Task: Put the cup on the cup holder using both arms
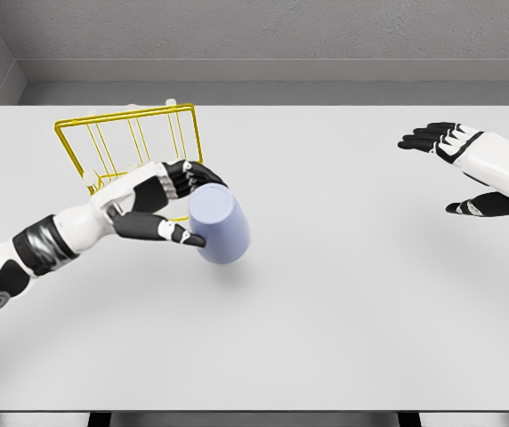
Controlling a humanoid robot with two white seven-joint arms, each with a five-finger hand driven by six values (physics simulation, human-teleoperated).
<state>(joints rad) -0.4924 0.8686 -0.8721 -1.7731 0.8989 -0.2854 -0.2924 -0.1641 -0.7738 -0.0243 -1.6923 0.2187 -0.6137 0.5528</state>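
Wide flat white bench (343,338) filling most of the view, dark front edge along the bottom, plain grey textured wall (272,31) behind, grey wall corner at upper left

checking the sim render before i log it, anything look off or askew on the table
The blue cup is tilted, not upright, gripped in the left hand just in front of the yellow wire holder. The right hand hovers open far off at the right edge. Nothing looks spilled or damaged.
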